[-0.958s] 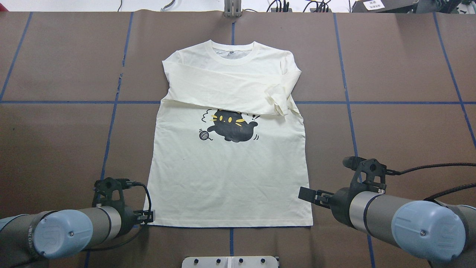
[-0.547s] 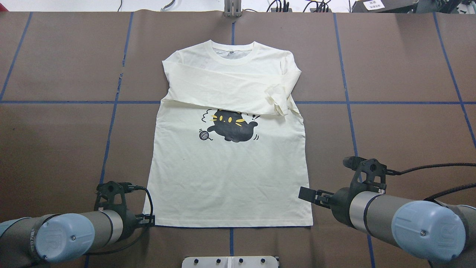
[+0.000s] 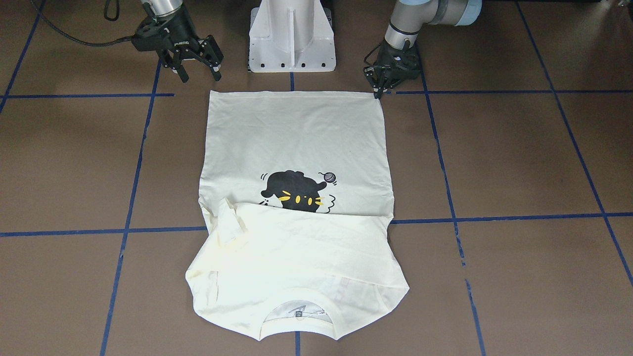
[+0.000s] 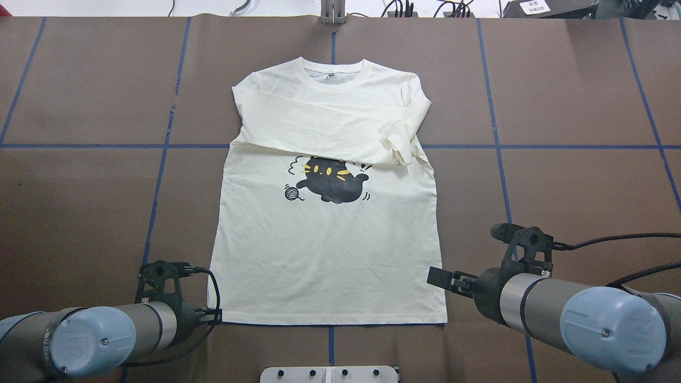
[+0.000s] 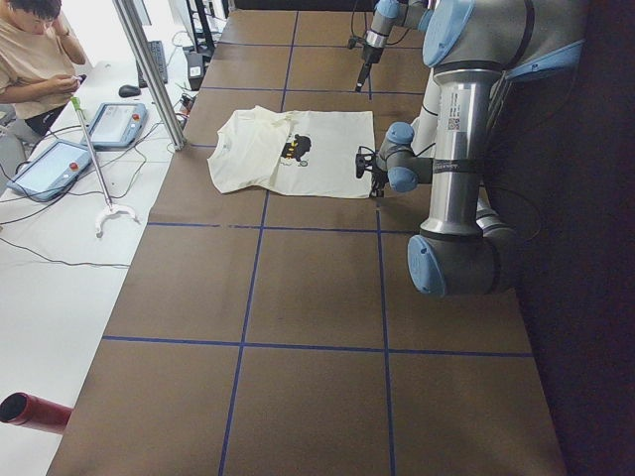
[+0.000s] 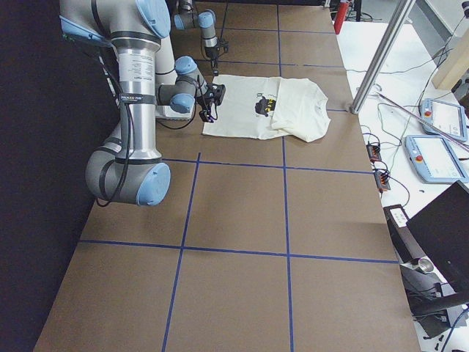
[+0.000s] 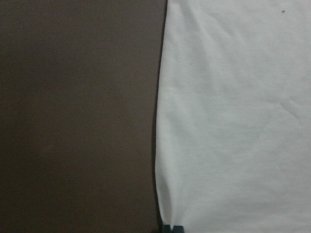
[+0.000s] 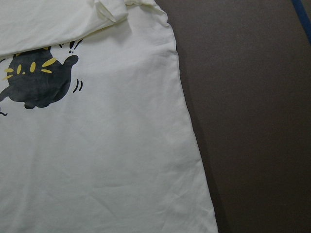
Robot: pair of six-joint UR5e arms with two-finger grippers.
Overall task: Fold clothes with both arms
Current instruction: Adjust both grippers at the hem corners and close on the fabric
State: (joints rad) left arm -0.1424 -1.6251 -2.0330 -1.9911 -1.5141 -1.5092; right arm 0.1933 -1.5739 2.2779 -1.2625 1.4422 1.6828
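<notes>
Left arm (image 4: 106, 332) has eased back toward the base, wrist low | left tool (image 3: 379, 93) fingers pressed together, pinching T-shirt (image 4: 324, 255) hem corner | right tool (image 3: 199, 75) spread, empty, near opposite corner | T-shirt flat on desk (image 4: 80, 202), sleeves (image 4: 330, 127) folded across chest

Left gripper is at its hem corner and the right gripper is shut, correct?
No: the right gripper is open, jaws spread, as the front-facing view shows. The left gripper is indeed at the T-shirt's hem corner.
</notes>
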